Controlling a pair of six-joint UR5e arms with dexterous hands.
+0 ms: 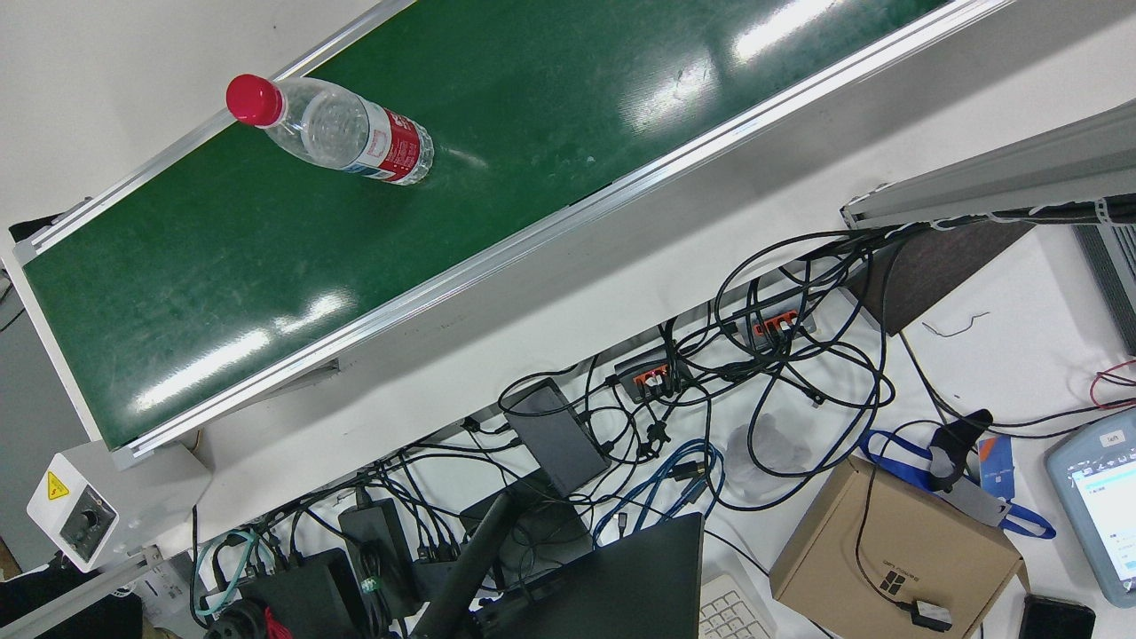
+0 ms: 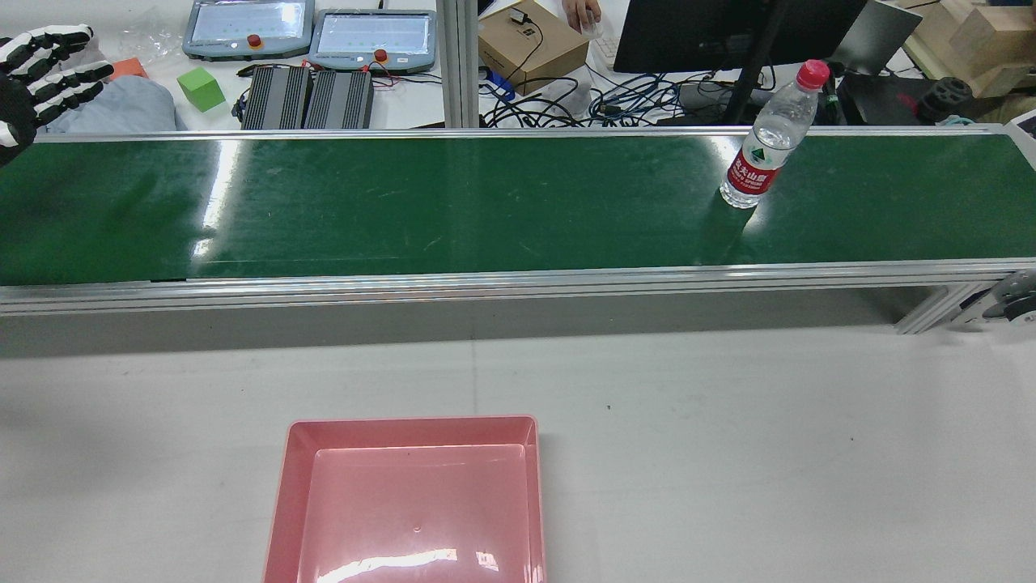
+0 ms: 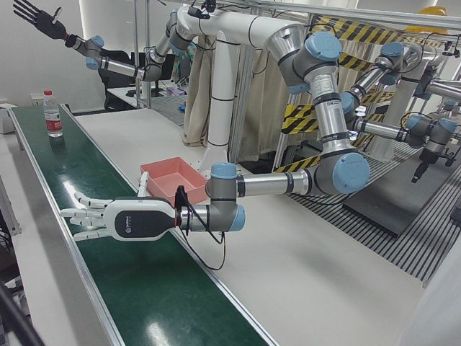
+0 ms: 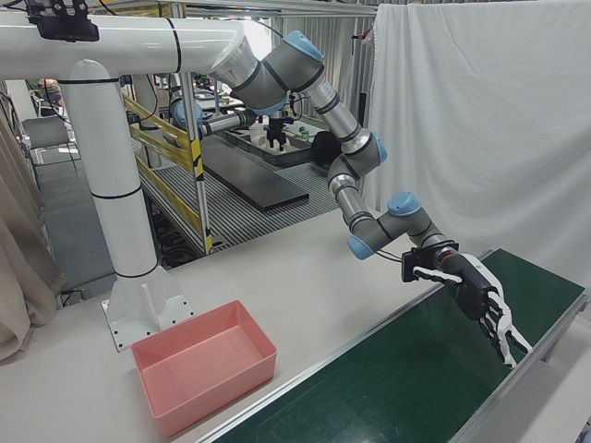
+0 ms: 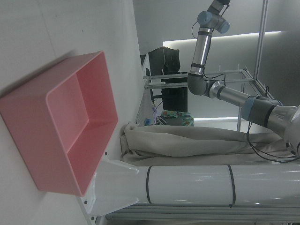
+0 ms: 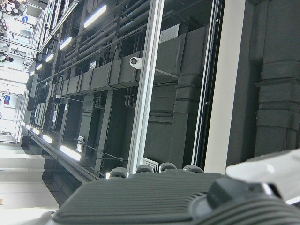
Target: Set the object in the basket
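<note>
While the bottle (image 2: 767,138) stands untouched, left hand (image 3: 108,218) and right hand (image 3: 37,17) splayed, empty.

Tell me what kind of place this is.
Probably a robotics lab or test cell: a green conveyor belt, white robot arms on pedestals, and teach pendants on a bench strewn with cables.

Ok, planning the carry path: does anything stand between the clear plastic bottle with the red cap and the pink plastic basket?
Nothing visible. The bottle stands upright on the green belt; between it and the basket lie only the belt's low aluminium rail and white table.
</note>
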